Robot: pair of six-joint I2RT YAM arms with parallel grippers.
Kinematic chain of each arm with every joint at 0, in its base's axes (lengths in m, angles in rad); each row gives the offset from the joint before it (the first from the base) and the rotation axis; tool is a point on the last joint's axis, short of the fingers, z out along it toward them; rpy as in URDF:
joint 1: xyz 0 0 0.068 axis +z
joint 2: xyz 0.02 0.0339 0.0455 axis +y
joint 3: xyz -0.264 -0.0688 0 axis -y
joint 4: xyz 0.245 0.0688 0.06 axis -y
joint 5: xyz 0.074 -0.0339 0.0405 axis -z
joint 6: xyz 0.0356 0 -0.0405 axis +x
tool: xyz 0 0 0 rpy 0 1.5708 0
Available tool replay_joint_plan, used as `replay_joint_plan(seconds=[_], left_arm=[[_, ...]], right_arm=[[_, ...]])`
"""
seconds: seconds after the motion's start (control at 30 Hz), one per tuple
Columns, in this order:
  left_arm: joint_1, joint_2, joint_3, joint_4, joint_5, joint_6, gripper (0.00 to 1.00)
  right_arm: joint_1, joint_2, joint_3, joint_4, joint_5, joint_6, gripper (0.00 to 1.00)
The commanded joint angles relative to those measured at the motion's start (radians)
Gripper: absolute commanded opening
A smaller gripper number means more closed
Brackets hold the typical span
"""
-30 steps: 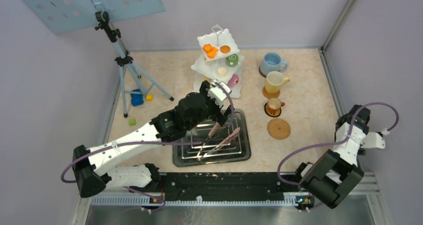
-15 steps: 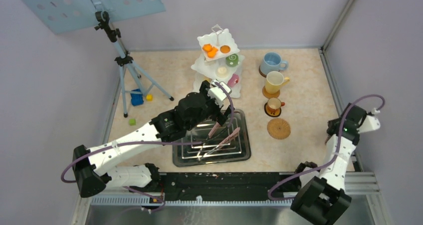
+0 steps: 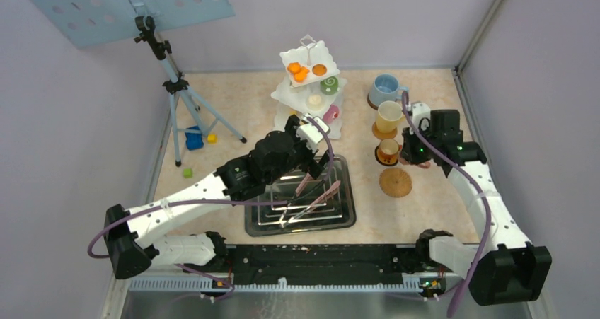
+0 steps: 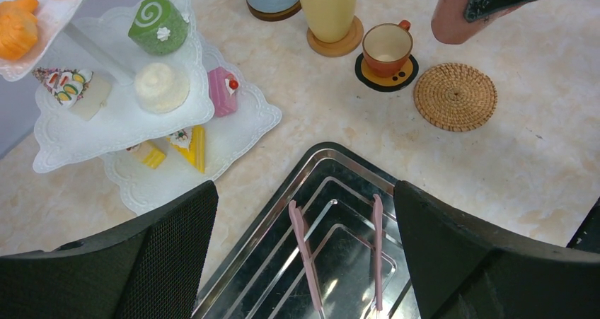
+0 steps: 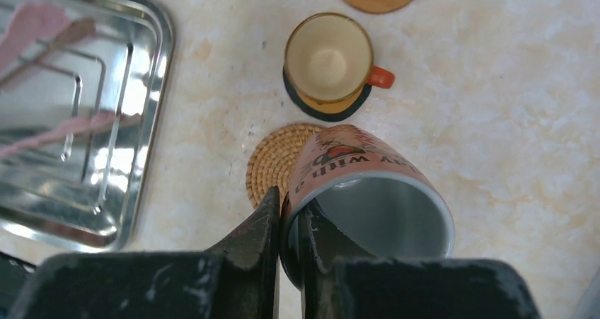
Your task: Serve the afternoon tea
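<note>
Beige marbled tabletop (image 3: 233,100) carried the tea things. The free woven coaster (image 5: 272,167) lay just below the right gripper (image 5: 291,216), whose fingers were pinched on the rim wall of the mug (image 5: 368,192) (pink outside, grey within). The mug hung clear of the table, tilted, mouth toward the wrist and base slanting down over the coaster. Levelling and lowering it looked to be next. The right arm reached forward over that spot, while the left gripper (image 4: 304,216) was spread wide over the steel tray (image 4: 279,199), farther off.

Woven coaster (image 4: 455,96) bare; brown mug (image 4: 386,49) adjacent
</note>
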Motion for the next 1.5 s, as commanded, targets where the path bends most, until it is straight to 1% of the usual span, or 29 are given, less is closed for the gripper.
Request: replay_joint_plan(seconds=[0.0, 0.07, 0.17, 0.27, 0.4, 0.5, 0.6, 1.13, 1.4, 1.47], left_arm=[[-0.004, -0.004, 0.004, 0.044, 0.007, -0.008, 0.99], [-0.005, -0.006, 0.004, 0.044, 0.008, -0.008, 0.99], [-0.005, -0.006, 0.003, 0.044, 0.001, -0.007, 0.99], [-0.005, -0.006, 0.002, 0.044, -0.003, -0.006, 0.99], [-0.005, -0.006, 0.002, 0.044, -0.005, -0.005, 0.99], [-0.005, -0.006, 0.002, 0.044, -0.016, -0.001, 0.99], [-0.004, -0.01, 0.001, 0.044, -0.015, -0.001, 0.99], [-0.005, -0.029, -0.001, 0.044, -0.018, 0.004, 0.99], [-0.004, -0.029, -0.002, 0.045, -0.02, 0.004, 0.99], [-0.004, -0.027, -0.002, 0.045, -0.02, 0.004, 0.99]], right_arm=[[0.094, 0.019, 0.083, -0.156, -0.027, -0.29, 0.0], [0.129, 0.029, 0.082, -0.189, -0.052, -0.365, 0.0], [0.149, 0.048, 0.075, -0.227, -0.066, -0.456, 0.0], [0.179, 0.075, 0.057, -0.242, -0.004, -0.542, 0.0], [0.194, 0.118, 0.045, -0.24, 0.008, -0.607, 0.0], [0.213, 0.134, 0.027, -0.211, -0.024, -0.632, 0.0], [0.215, 0.151, 0.009, -0.184, -0.046, -0.631, 0.0], [0.235, 0.197, -0.049, -0.115, 0.01, -0.6, 0.0], [0.253, 0.231, -0.057, -0.112, 0.03, -0.576, 0.0], [0.254, 0.225, -0.056, -0.108, 0.029, -0.572, 0.05]])
